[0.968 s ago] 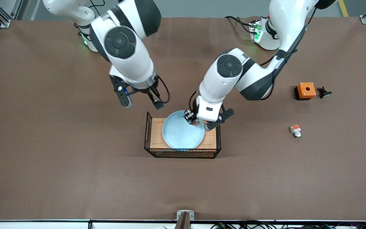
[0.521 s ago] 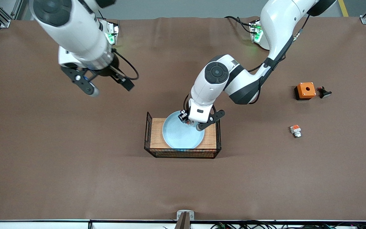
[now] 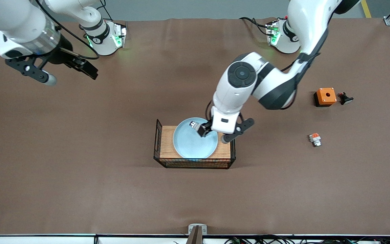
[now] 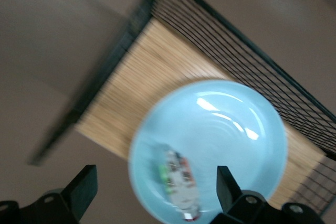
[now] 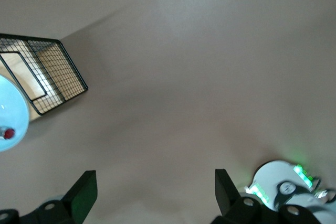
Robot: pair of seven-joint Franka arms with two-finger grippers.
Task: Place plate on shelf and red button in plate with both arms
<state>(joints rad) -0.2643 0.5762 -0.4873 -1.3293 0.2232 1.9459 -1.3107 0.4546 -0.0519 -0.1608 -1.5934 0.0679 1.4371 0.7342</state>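
The pale blue plate [image 3: 190,144] lies in a black wire basket [image 3: 161,149] with a wooden floor. The red button [image 3: 193,124] lies loose in the plate near its rim. My left gripper [image 3: 214,134] hangs open just above that rim. In the left wrist view the button [image 4: 178,182] lies on the plate [image 4: 226,124] between the spread fingers [image 4: 84,179] of my left gripper [image 4: 156,179], touching neither. My right gripper [image 3: 70,76] is open and empty, high over the right arm's end of the table. Its wrist view [image 5: 155,182] shows bare table.
An orange square box with a hole [image 3: 325,96] and a small black part [image 3: 345,98] sit toward the left arm's end. A stubby white-and-orange part [image 3: 315,139] lies nearer the front camera than they do. The basket [image 5: 52,77] and plate edge [image 5: 8,111] show in the right wrist view.
My right arm has swung away from the basket toward its own end of the table. My left gripper has shifted off the button, which now lies loose in the plate.
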